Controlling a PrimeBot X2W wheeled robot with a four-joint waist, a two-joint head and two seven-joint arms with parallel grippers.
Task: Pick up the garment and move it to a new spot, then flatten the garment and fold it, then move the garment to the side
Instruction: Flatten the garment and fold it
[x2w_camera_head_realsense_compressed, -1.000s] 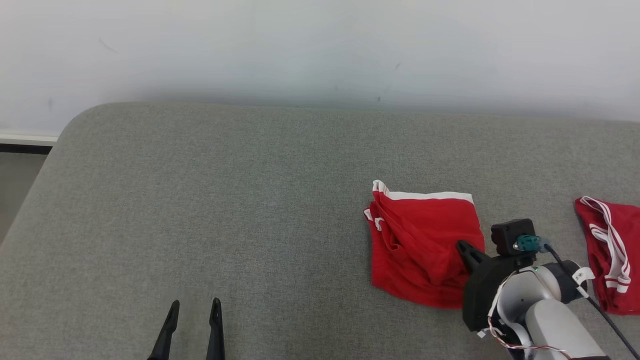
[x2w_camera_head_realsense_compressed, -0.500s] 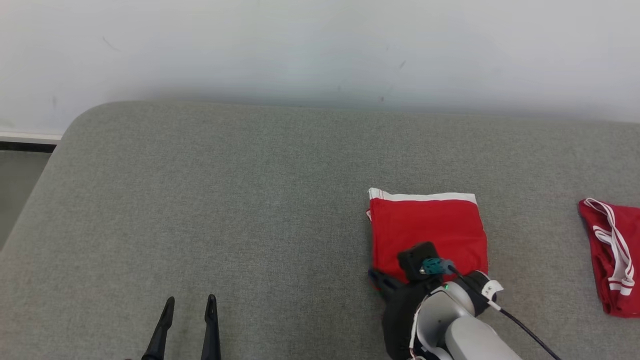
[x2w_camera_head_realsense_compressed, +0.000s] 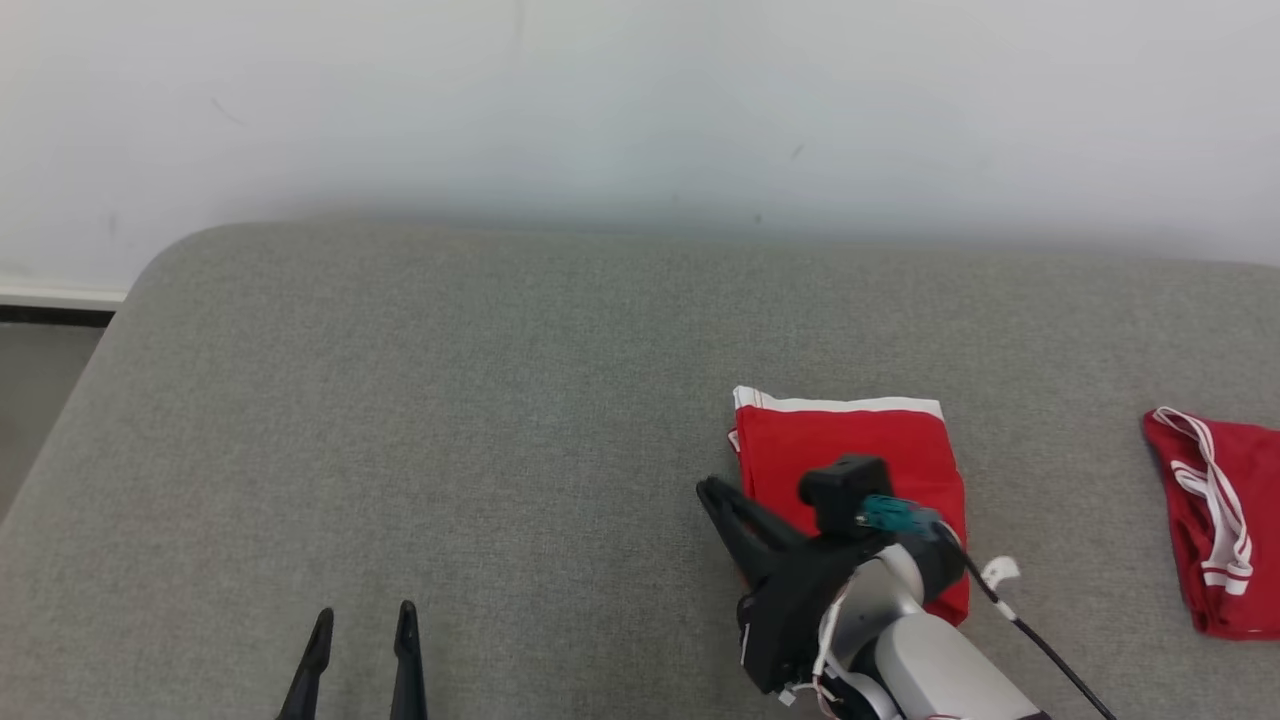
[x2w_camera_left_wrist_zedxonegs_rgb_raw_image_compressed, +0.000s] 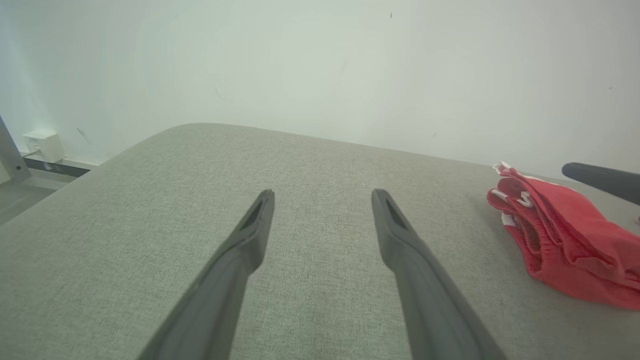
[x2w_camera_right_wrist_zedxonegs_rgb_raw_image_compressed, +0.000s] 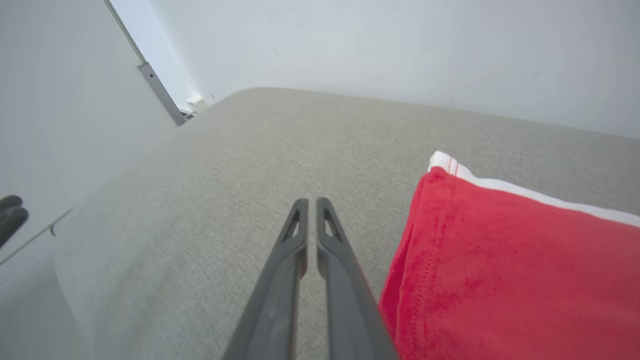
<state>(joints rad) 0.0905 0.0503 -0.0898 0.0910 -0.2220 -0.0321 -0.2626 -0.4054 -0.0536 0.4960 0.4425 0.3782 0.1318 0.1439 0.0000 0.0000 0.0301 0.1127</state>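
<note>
The garment (x2w_camera_head_realsense_compressed: 850, 445) is red with a white band along its far edge, and it lies folded flat on the grey padded surface (x2w_camera_head_realsense_compressed: 500, 400). My right gripper (x2w_camera_head_realsense_compressed: 710, 490) is shut and holds nothing. Its tips point left, just past the garment's left edge. In the right wrist view the shut right gripper (x2w_camera_right_wrist_zedxonegs_rgb_raw_image_compressed: 311, 202) hangs over bare grey fabric, with the garment (x2w_camera_right_wrist_zedxonegs_rgb_raw_image_compressed: 500, 260) directly to its right. My left gripper (x2w_camera_head_realsense_compressed: 362, 618) stands open at the lower left, far from the cloth. The left wrist view shows that gripper (x2w_camera_left_wrist_zedxonegs_rgb_raw_image_compressed: 324, 195) empty, with the garment (x2w_camera_left_wrist_zedxonegs_rgb_raw_image_compressed: 565, 240) off to the right.
A second red garment with white stripes (x2w_camera_head_realsense_compressed: 1215, 520) lies folded at the right edge of the view. A pale wall (x2w_camera_head_realsense_compressed: 640, 100) runs behind the surface. The surface's rounded corner (x2w_camera_head_realsense_compressed: 150, 270) drops to the floor at the far left.
My right gripper swept left across the garment, and its tips now lie past the left edge. The rumpled cloth is now a flat folded rectangle. The left gripper stayed put.
</note>
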